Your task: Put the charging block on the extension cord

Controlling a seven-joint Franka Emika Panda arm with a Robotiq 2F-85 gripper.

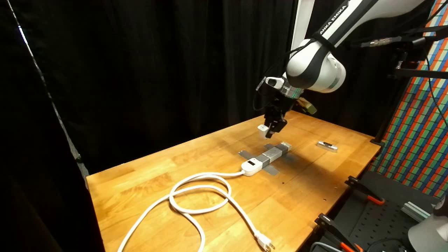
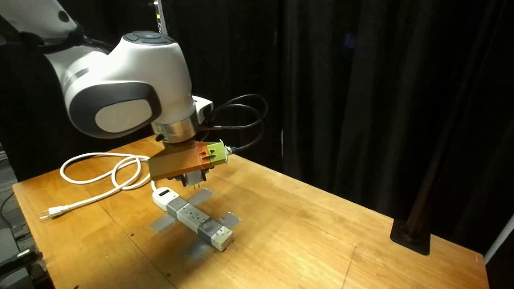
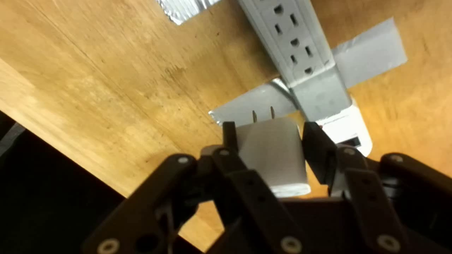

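The charging block (image 3: 272, 158) is a small white cube-like plug with two metal prongs. My gripper (image 3: 269, 139) is shut on its sides, and the prongs point away from the gripper. In both exterior views the block (image 1: 263, 128) (image 2: 193, 178) hangs above the table in the gripper (image 1: 271, 130) (image 2: 194, 179). The extension cord's grey-white socket strip (image 1: 272, 154) (image 2: 193, 217) (image 3: 295, 42) is taped to the table, apart from the block. Its open sockets show in the wrist view, up and right of the prongs. Its white cable lies in loose loops.
A small flat light object with a dark top (image 1: 327, 145) lies on the table beyond the strip. Grey tape strips (image 3: 369, 53) hold the strip down. Black-and-orange clamps (image 1: 364, 190) grip the table edge. A black post base (image 2: 410, 237) stands at a table corner.
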